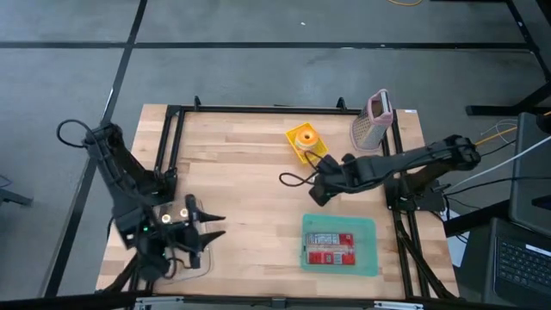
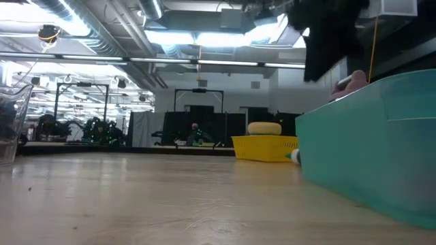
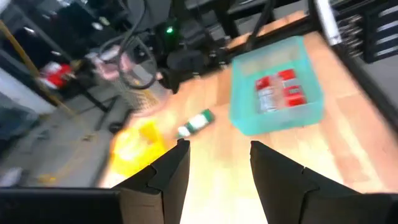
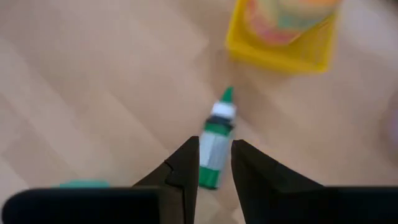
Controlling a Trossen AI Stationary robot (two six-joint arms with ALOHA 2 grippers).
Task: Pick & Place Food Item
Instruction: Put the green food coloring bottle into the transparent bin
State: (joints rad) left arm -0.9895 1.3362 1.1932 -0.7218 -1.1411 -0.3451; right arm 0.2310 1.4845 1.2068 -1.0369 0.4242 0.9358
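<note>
A small green-and-white bottle point(image 4: 217, 124) lies on its side on the wooden table, between a yellow basket point(image 1: 303, 143) and a teal bin point(image 1: 338, 245). The basket holds a round orange-yellow food item point(image 1: 306, 137). A red packet point(image 1: 332, 248) lies in the bin. My right gripper point(image 4: 214, 142) hovers above the bottle, pointing down, its fingers narrowly open and clear of it. In the high view this gripper point(image 1: 317, 194) hides the bottle. My left gripper point(image 1: 211, 226) stands open at the near left, pointing toward the bin, with nothing between its fingers.
A metal grater point(image 1: 374, 120) stands at the far right corner. A clear container point(image 2: 10, 122) sits near the table's near left edge by my left arm. A black frame point(image 1: 258, 108) runs along the table's far and side edges. Bare wood lies in the middle.
</note>
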